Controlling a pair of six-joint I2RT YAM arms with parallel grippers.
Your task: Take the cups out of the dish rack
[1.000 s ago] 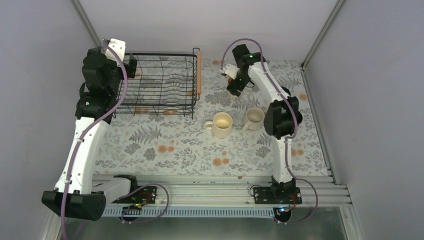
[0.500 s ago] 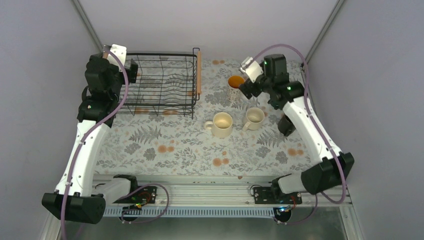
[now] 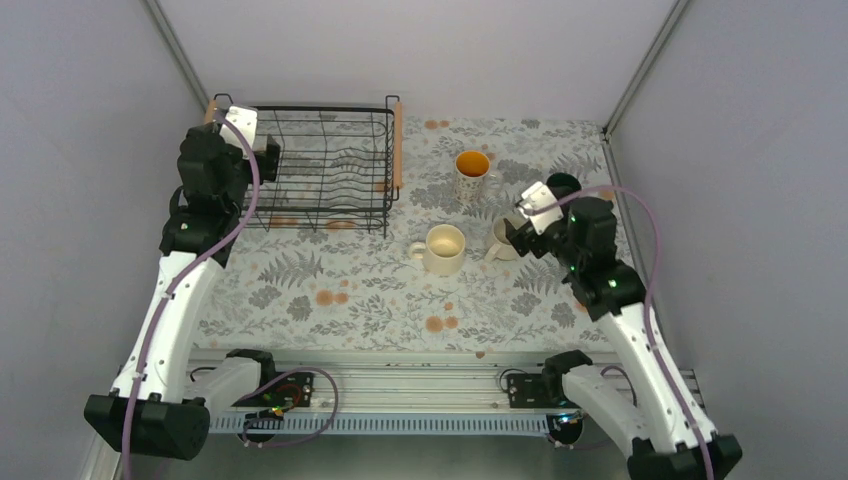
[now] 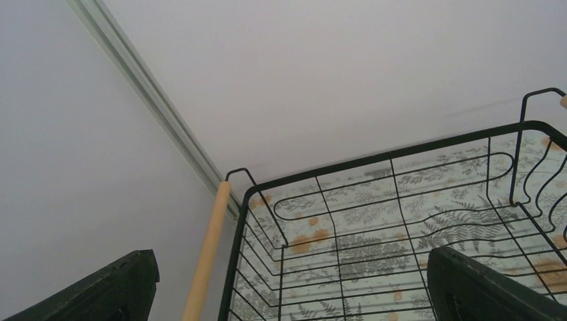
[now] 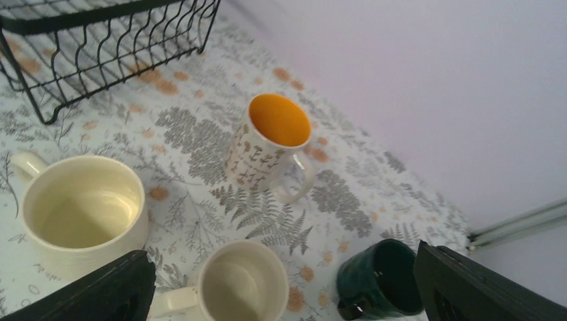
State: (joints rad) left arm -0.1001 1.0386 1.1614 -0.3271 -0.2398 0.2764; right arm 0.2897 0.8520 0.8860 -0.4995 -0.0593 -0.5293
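Note:
The black wire dish rack point(image 3: 320, 165) stands at the back left, and I see no mug in it. It also shows in the left wrist view point(image 4: 374, 234). My left gripper point(image 3: 262, 148) is open and empty over the rack's left end, by the wooden handle point(image 4: 207, 254). On the table right of the rack stand the orange-lined patterned mug point(image 3: 472, 172), the wide cream mug point(image 3: 443, 248), the beige mug point(image 3: 503, 238) and the dark green mug point(image 3: 563, 185). My right gripper point(image 3: 520, 235) is open and empty above the beige mug point(image 5: 244, 281) and green mug point(image 5: 381, 281). The dark grey-black mug is out of view.
The floral tablecloth point(image 3: 350, 300) covers the table. Grey walls close in at the back and both sides, with a metal corner post point(image 3: 640, 70) at the back right. The rack's right wooden handle point(image 3: 397, 145) faces the mugs.
My right gripper moved away from the orange-lined mug, left it standing on the table, and drew back toward the near right. The left gripper shifted only slightly at the rack.

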